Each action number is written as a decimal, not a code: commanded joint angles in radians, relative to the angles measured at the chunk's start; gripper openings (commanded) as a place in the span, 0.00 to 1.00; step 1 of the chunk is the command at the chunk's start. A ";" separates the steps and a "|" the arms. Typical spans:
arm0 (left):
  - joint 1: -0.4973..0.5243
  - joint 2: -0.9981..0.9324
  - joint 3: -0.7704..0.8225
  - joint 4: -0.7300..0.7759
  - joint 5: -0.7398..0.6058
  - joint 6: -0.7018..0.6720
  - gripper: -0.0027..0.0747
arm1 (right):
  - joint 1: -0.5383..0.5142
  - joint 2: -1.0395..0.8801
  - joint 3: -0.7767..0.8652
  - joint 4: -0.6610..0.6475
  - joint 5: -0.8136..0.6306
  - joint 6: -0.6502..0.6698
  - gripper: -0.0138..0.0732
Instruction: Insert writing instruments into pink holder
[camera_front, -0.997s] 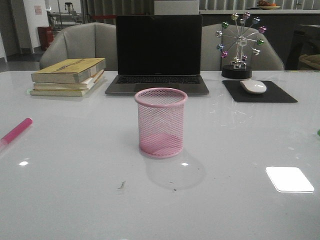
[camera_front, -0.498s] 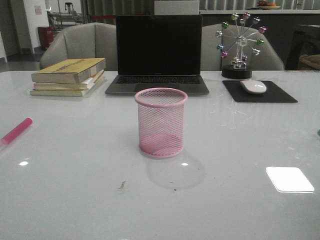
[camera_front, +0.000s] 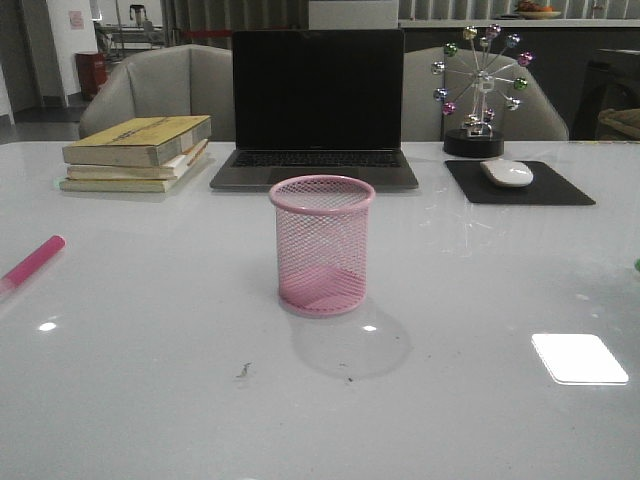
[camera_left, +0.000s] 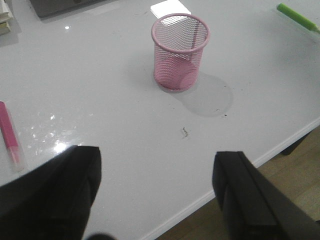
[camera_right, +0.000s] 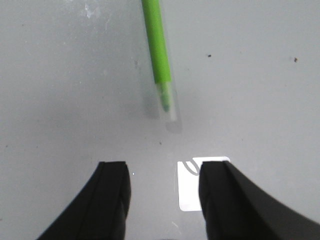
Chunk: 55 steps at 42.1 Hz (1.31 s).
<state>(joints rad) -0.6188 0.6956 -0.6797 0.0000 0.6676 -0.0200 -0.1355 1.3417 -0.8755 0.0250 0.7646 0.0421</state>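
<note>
The pink holder (camera_front: 322, 245) stands upright and empty mid-table, also visible in the left wrist view (camera_left: 179, 51). A magenta marker (camera_front: 32, 263) lies flat near the table's left edge; the left wrist view shows it (camera_left: 10, 132) beside the left finger. The lime green marker (camera_right: 158, 55) lies flat on the table, its clear-capped end pointing toward my right gripper (camera_right: 162, 187), which hovers open a short way from it. That marker also shows far off in the left wrist view (camera_left: 297, 16). My left gripper (camera_left: 156, 172) is open over the table's near edge, empty.
Behind the holder sit an open, dark-screen laptop (camera_front: 316, 105), a stack of books (camera_front: 138, 152) at back left, and a mouse on a black pad (camera_front: 515, 181) with a ferris-wheel ornament (camera_front: 479, 92) at back right. The table's near edge (camera_left: 235, 175) runs under the left gripper.
</note>
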 joint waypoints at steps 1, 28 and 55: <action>-0.011 0.003 -0.026 -0.007 -0.083 -0.001 0.72 | -0.006 0.082 -0.098 0.005 -0.042 -0.016 0.66; -0.011 0.003 -0.026 -0.007 -0.083 -0.001 0.72 | 0.016 0.530 -0.508 0.020 0.033 -0.062 0.79; -0.011 0.003 -0.026 -0.007 -0.083 -0.001 0.72 | 0.016 0.647 -0.574 0.020 0.063 -0.067 0.63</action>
<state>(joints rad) -0.6212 0.6956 -0.6797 0.0000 0.6653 -0.0200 -0.1175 2.0402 -1.4212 0.0435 0.8413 -0.0152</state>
